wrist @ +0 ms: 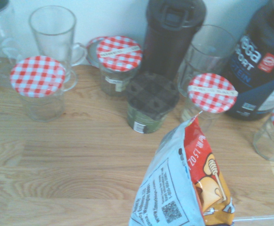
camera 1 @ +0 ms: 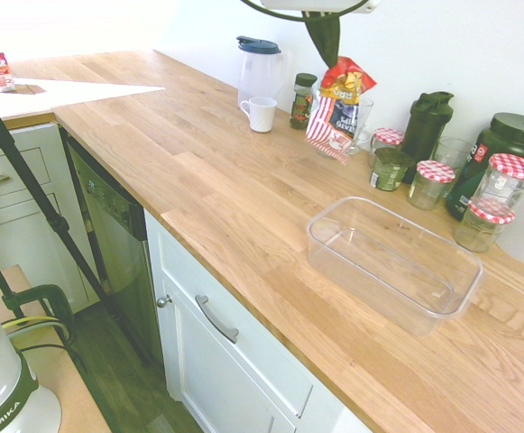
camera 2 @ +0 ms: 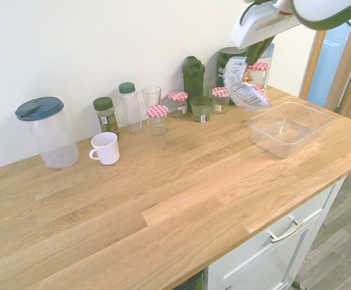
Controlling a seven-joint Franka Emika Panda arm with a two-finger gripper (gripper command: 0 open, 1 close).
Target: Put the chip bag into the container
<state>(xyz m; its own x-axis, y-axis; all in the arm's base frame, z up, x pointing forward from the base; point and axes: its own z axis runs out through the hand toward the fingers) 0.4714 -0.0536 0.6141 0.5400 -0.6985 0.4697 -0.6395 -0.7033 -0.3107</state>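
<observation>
The chip bag (camera 1: 338,108) hangs in the air above the back of the wooden counter, its red and yellow top pinched in my gripper (camera 1: 326,52), which is shut on it. From the other side the bag (camera 2: 245,84) shows its pale printed back, dangling under the gripper (camera 2: 257,51) just left of and above the container. The container (camera 1: 334,245), a clear rectangular tub, stands on the counter nearer the front edge, and its inside (camera 2: 266,140) holds nothing. The wrist view shows the bag (wrist: 188,188) over the wood in front of the jars.
Along the wall stand jars with red-checkered lids (camera 1: 436,171), a black shaker bottle (camera 1: 427,122), a dark tub (camera 1: 505,149), drinking glasses (camera 2: 151,96), a spice jar (camera 1: 304,99), a white mug (camera 1: 262,114) and a clear pitcher with a blue lid (camera 2: 45,130).
</observation>
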